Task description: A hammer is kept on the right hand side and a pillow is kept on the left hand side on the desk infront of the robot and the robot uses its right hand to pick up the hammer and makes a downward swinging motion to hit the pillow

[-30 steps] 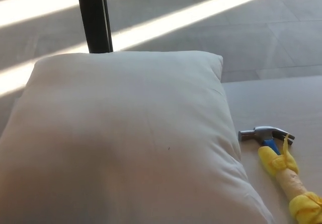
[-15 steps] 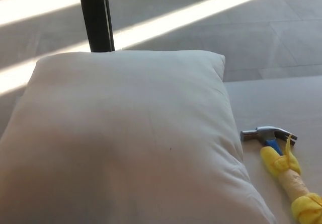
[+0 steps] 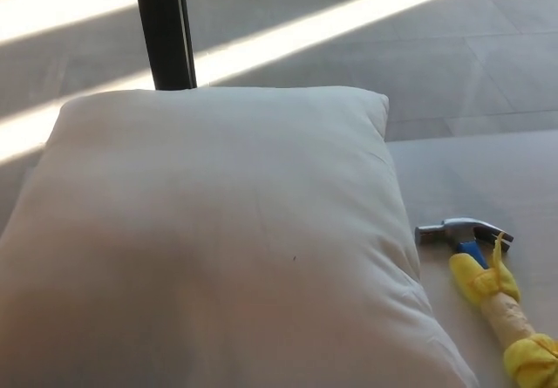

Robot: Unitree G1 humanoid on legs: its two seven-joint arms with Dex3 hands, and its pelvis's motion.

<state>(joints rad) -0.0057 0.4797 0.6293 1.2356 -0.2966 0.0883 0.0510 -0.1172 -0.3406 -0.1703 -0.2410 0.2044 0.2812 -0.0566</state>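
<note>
White fabric fills most of the frame: the pillow (image 3: 218,240) lies flat on the pale worktop (image 3: 488,179), covering the left and centre of the picture from the upper middle down to the bottom edge. Its cover is smooth with a few soft creases near the right-hand seam and a tiny dark speck near the middle. Its upper right corner pokes out in a small point.

Just beside the pillow's right edge, in the lower right of the frame, lies the hammer (image 3: 482,283). Its metal head sits nearest the pillow without clearly touching it, and the handle runs diagonally down toward the lower right corner. A short blue section shows below the head, then a yellow cloth strip (image 3: 482,279) knotted around the handle, a bare light-coloured stretch, and a second yellow wrap (image 3: 530,360) at the frame's bottom edge.

Behind the pillow, in the upper left, a dark upright post (image 3: 164,29) rises out of the picture. The grey floor (image 3: 366,48) beyond is crossed by bright diagonal bands of sunlight.

Neither of the robot's hands appears, so the state of their fingers cannot be told.
</note>
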